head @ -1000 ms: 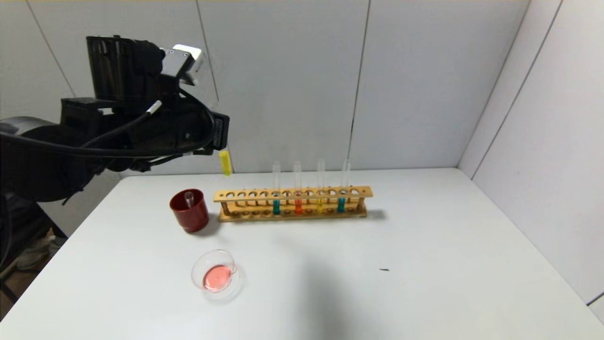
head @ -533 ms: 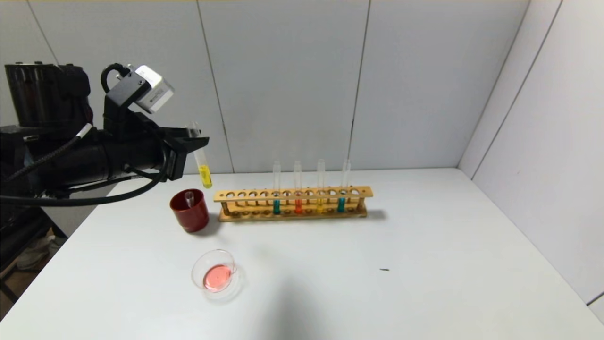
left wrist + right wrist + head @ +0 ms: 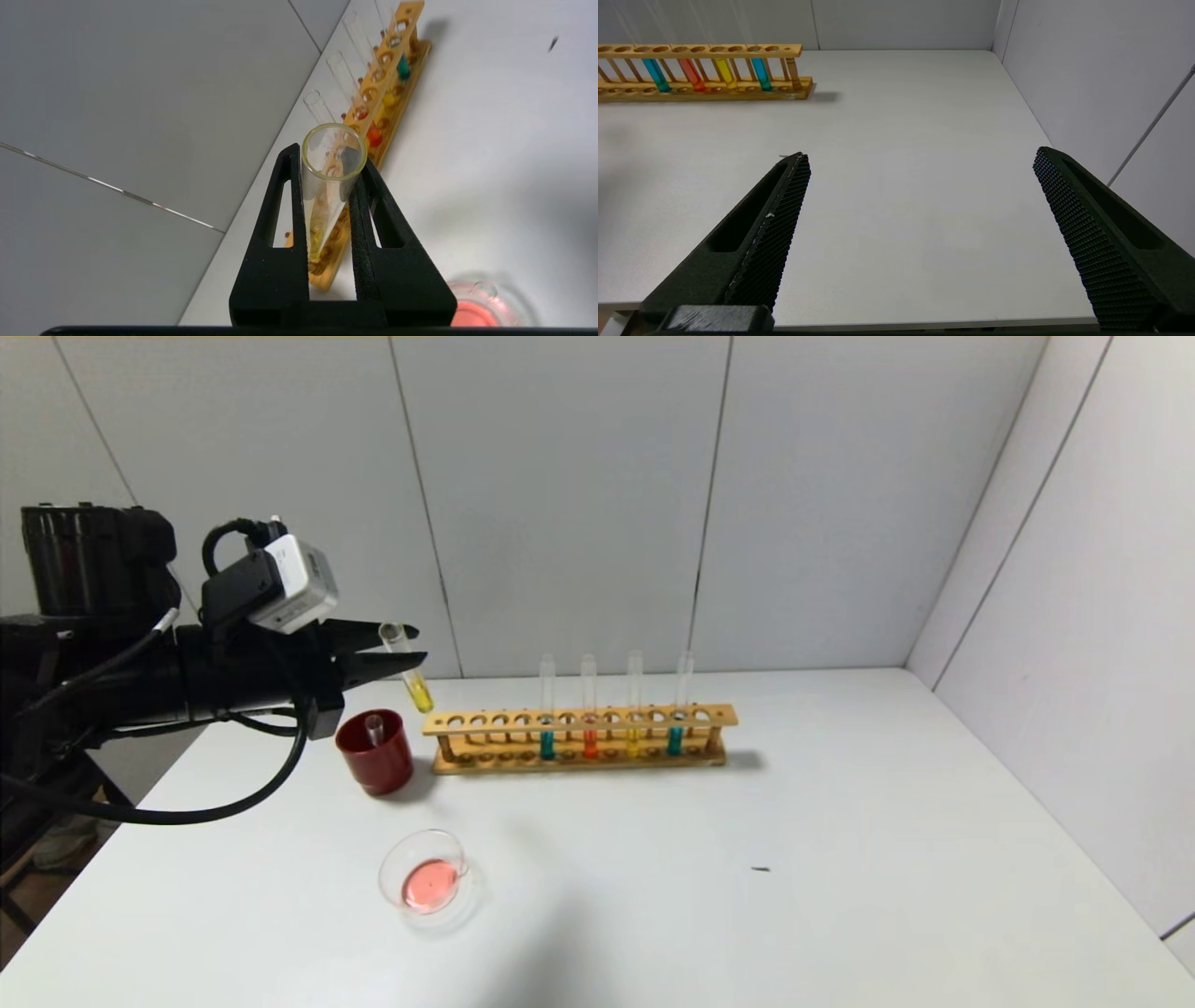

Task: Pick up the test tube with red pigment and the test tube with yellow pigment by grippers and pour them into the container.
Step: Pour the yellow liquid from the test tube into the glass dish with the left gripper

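My left gripper (image 3: pixel 407 651) is shut on the test tube with yellow pigment (image 3: pixel 417 692). It holds the tube tilted in the air, above the gap between the dark red cup (image 3: pixel 374 758) and the left end of the wooden rack (image 3: pixel 579 719). In the left wrist view the tube (image 3: pixel 327 186) sits between the fingers of the left gripper (image 3: pixel 329 158). The orange-red tube (image 3: pixel 589 744) stands in the rack. The container (image 3: pixel 429 882), a clear glass dish, holds pink-red liquid near the table's front. My right gripper (image 3: pixel 920 155) is open and empty over bare table, out of the head view.
The rack also holds two teal tubes (image 3: pixel 547 745) and a second yellow tube (image 3: pixel 633 742). An empty tube (image 3: pixel 374 728) stands in the red cup. A small dark speck (image 3: pixel 760 869) lies on the table. Walls close the back and right.
My left arm has come down and its wrist has rolled. The yellow tube moved left, then lower, and now leans tilted above the cup and the rack's end.
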### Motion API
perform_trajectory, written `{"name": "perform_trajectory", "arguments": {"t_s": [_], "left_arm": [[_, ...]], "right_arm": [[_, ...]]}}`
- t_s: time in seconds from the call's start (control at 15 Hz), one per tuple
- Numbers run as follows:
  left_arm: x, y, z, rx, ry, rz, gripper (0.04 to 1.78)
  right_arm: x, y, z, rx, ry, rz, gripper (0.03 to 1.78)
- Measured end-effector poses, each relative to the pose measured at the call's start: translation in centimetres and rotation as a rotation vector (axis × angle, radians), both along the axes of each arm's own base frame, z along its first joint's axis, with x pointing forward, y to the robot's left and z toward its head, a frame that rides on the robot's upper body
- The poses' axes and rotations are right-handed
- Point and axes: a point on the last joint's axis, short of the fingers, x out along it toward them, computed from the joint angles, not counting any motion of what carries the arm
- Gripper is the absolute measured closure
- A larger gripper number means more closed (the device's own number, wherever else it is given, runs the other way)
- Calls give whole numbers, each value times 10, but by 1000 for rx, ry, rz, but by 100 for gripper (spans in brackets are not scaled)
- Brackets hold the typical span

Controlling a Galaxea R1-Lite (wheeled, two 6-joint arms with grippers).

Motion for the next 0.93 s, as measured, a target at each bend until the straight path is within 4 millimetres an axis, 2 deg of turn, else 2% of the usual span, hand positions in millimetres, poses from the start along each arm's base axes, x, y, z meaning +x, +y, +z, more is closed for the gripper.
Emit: {"name": "perform_trajectory", "arguments": {"t_s": [0.53, 0.93], "left_arm": [[-5, -9, -23, 241, -107, -121, 151], [-4, 4, -41, 386, -223, -174, 151]], "right_arm": [[0, 0, 0, 1, 0, 0, 6], [0, 0, 0, 1, 0, 0, 6]]}}
